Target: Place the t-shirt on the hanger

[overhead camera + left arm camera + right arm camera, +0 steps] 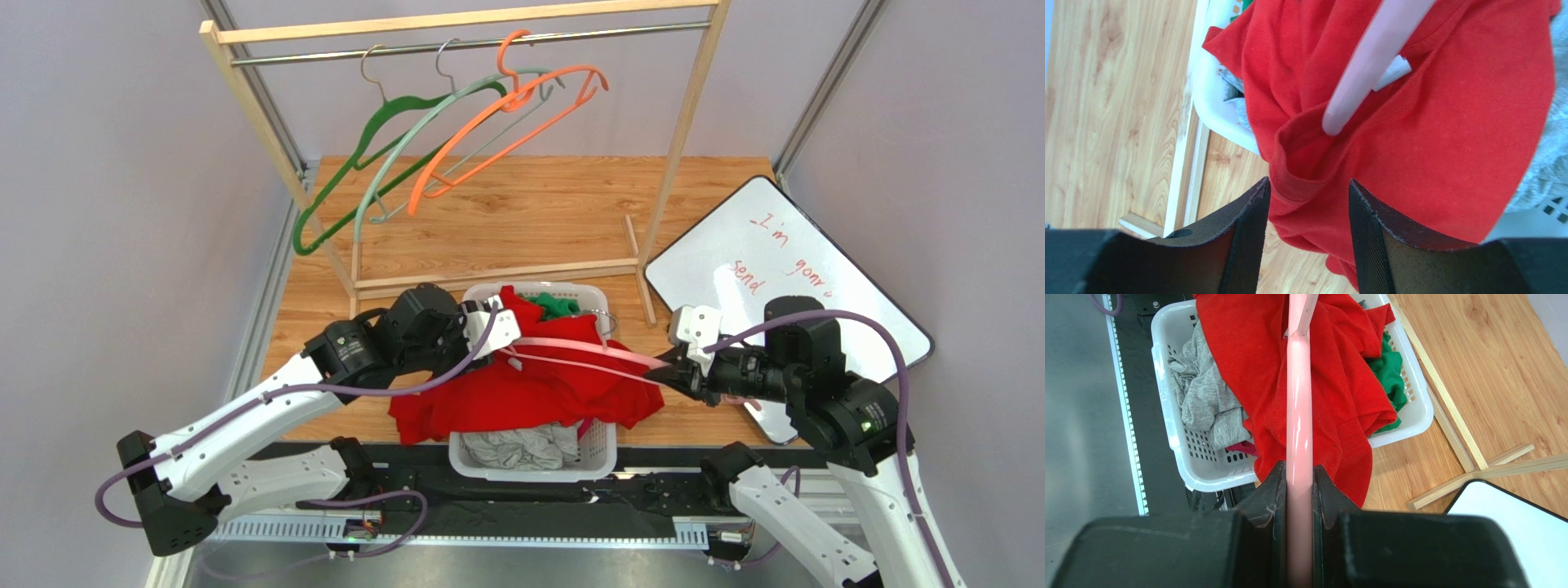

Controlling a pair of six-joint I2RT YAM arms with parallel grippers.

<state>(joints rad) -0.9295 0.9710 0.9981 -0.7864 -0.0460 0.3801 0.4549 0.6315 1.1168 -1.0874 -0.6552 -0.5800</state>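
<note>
The red t-shirt [540,386] lies draped over the white basket [597,456], spilling over its left side. The pale pink hanger [589,359] lies across the shirt, and one pink arm [1370,61] ends inside the collar opening. My right gripper [1298,471] is shut on the hanger's [1298,404] bar at the right of the basket. My left gripper [1309,184] stands open at the basket's back left, jaws apart just off the collar edge of the t-shirt [1425,122], with no cloth pinched.
A grey garment [528,447] and a green one [558,304] sit in the basket. Behind it a wooden rack [466,25] carries green, mint and orange hangers [509,116]. A whiteboard [797,270] lies at the right, under the right arm.
</note>
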